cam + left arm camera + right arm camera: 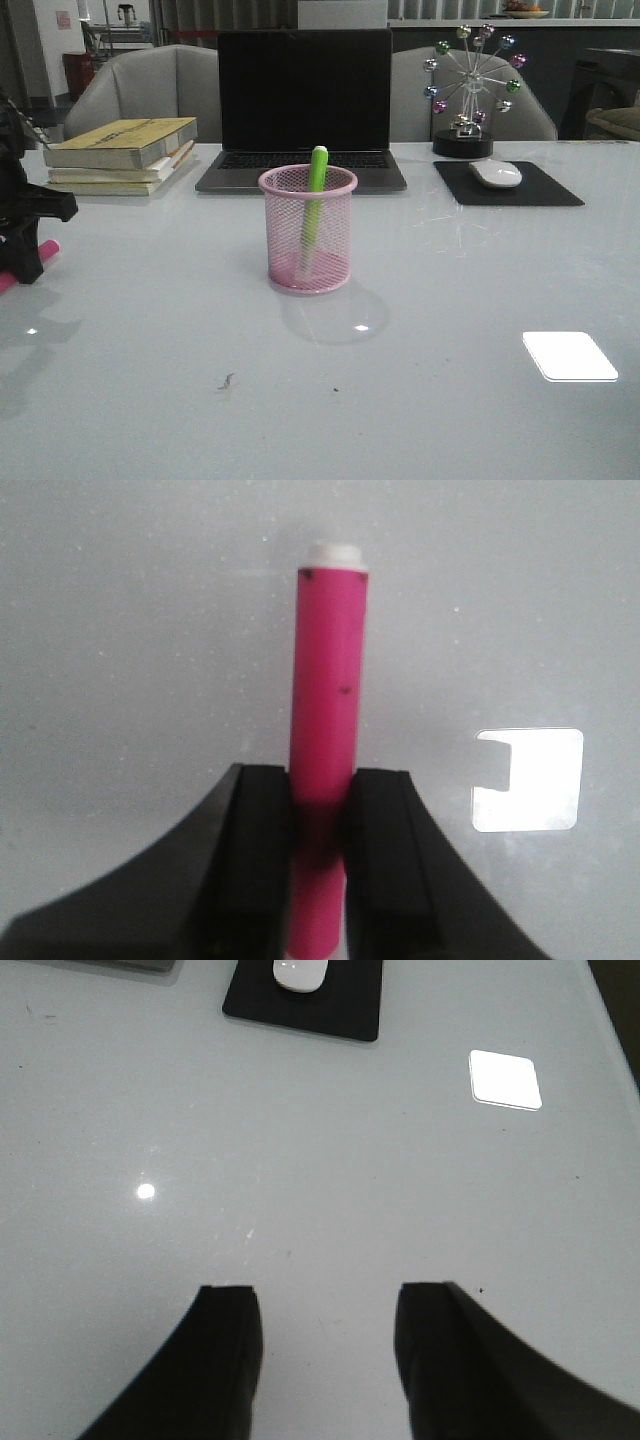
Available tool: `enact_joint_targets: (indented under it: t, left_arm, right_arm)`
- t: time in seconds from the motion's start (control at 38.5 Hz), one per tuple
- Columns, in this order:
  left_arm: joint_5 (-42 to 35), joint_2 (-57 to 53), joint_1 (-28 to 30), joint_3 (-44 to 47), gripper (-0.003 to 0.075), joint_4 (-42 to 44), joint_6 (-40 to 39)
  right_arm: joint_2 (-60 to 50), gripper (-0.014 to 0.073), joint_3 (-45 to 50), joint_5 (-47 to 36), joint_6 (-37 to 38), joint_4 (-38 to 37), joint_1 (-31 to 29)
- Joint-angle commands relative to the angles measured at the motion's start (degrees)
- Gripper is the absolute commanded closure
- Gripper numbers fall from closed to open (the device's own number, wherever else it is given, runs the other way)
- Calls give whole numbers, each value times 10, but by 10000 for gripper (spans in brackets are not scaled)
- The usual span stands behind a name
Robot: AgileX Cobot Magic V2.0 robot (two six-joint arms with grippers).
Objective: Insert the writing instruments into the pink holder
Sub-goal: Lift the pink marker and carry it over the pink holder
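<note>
The pink holder [308, 230], a wire-mesh cup, stands mid-table in front of the laptop. A green marker [315, 200] leans inside it, its tip poking above the rim. At the table's far left my left gripper [25, 262] is shut on the hot pink marker [45, 250]. In the left wrist view that pink marker [327, 720] runs between the black fingers [255, 860] with its pale end pointing away, and my left gripper [325, 780] clamps its body. My right gripper [325, 1295] hangs open over bare table, holding nothing; it does not show in the front view.
A dark laptop [303, 105] sits behind the cup. A stack of books [122, 153] lies at the back left. A white mouse [495, 174] rests on a black pad [508, 184] at back right, with a ferris-wheel ornament [468, 90] behind it.
</note>
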Motion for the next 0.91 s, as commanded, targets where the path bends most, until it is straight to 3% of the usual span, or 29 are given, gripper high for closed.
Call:
enact_joint_targets:
  t: [0.0,0.26,0.31,0.47,0.88]
  left_arm:
    - [21,-4,-15,2,621,-15,-5]
    - [-89,-83,-42,-11,621,-15,-5]
    - [-252,-212,-95,-11,621,-21,-5]
    - [-337,-240,-130,-8,621,-51,-5]
    - [-709,-244,-294,89,620,-65,-5]
  right_arm:
    - [-4,159,-14,-43,-3,-3,-3]
    - [-4,159,-14,-44,-3,-3,-3]
    - [-4,159,-14,-43,-3,-3,-3]
    - [-4,159,-14,-43,-3,-3,-3]
    - [-4,159,-14,-43,-3,-3,-3]
